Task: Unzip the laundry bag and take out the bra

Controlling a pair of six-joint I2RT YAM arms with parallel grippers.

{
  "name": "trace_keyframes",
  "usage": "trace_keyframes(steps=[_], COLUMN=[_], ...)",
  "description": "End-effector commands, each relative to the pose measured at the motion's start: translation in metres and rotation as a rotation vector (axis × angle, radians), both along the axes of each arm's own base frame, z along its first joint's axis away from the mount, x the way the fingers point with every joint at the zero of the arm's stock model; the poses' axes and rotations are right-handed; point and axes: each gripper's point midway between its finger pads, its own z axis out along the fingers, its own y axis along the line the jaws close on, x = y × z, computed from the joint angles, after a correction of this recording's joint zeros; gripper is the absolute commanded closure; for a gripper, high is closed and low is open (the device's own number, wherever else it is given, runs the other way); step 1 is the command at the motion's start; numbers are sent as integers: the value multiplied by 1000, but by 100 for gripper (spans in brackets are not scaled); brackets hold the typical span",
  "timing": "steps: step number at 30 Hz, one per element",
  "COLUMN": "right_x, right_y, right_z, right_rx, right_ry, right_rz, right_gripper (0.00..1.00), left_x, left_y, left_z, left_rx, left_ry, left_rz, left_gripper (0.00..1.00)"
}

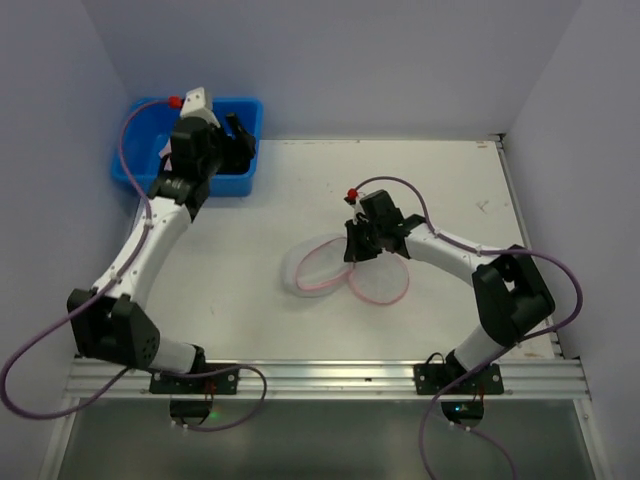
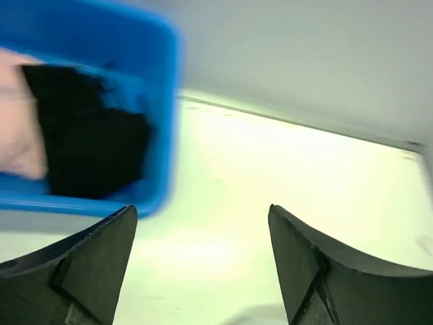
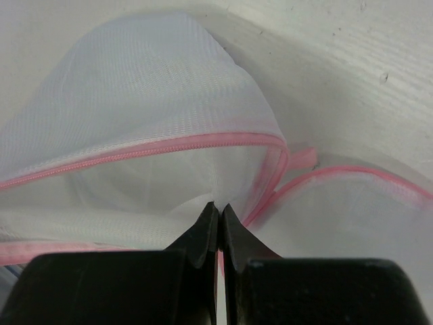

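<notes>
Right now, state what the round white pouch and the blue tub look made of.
The round white pouch with pink zipper rim: thin see-through mesh fabric, fine weave visible, matte, likely synthetic. The blue rectangular tub: probably moulded plastic, going by its smooth walls, uniform colour and rounded rim.

Right gripper (image 1: pixel 356 248) is sitting on the mesh laundry bag (image 1: pixel 380 285), which is flopped open in two round pink-rimmed halves, and the left gripper (image 1: pixel 234 134) hangs over the blue tub (image 1: pixel 128 166) way off in the far-left corner.
</notes>
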Motion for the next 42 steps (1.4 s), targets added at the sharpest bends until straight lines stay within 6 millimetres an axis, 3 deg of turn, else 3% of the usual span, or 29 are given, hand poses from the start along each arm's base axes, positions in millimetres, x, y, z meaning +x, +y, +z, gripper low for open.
trace_keyframes(steps=[1,2,3,4,7,8,10,12,17,23,26,32,38,39,41,42], right_x=[17,20,22,21,24,26,26,27,14,-16,-28,-36,-37,-36,-36,-35], right_y=[5,5,4,3,5,5,3,-7,-52,-107,-119,-136,-149,-146,-142,-136], right_z=[12,13,11,12,30,38,55,60,57,20,3,-8,-18,-19,-21,-21], right_rx=[-32,-40,-53,-64,-46,-39,-14,-25,-88,-95,-100,-37,-39,-24,-5,19], right_ry=[-55,-57,-50,-40,-60,-75,-99,-104,-112,17,58,46,78,82,91,95], right_rz=[38,38,39,38,27,16,-25,-106,-312,-548,-605,-757,-837,-829,-817,-802], right_gripper=[99,97,90,86,70,65,47,30,12,9,9,11,14,15,16,16], left_x=[-61,-77,-92,-109,-138,-151,-160,-172,-176,-170,-167,-169,-175,-178,-179,-181], left_y=[-57,-74,-77,-78,-83,-85,-89,-96,-110,-120,-126,-134,-128,-125,-118,-115], left_z=[-46,-55,-55,-89,-112,-132,-138,-159,-186,-205,-218,-245,-271,-273,-267,-267], left_rx=[-55,-70,-94,-87,-103,-111,-136,-155,-152,-152,-145,-122,-83,-75,-56,-47], left_ry=[95,107,98,162,204,246,242,282,333,343,364,414,475,483,461,462], left_rz=[-157,-210,-221,-228,-255,-259,-271,-298,-336,-350,-358,-372,-343,-338,-318,-317], left_gripper=[19,20,21,23,25,26,27,28,30,34,37,42,68,81,98,100])
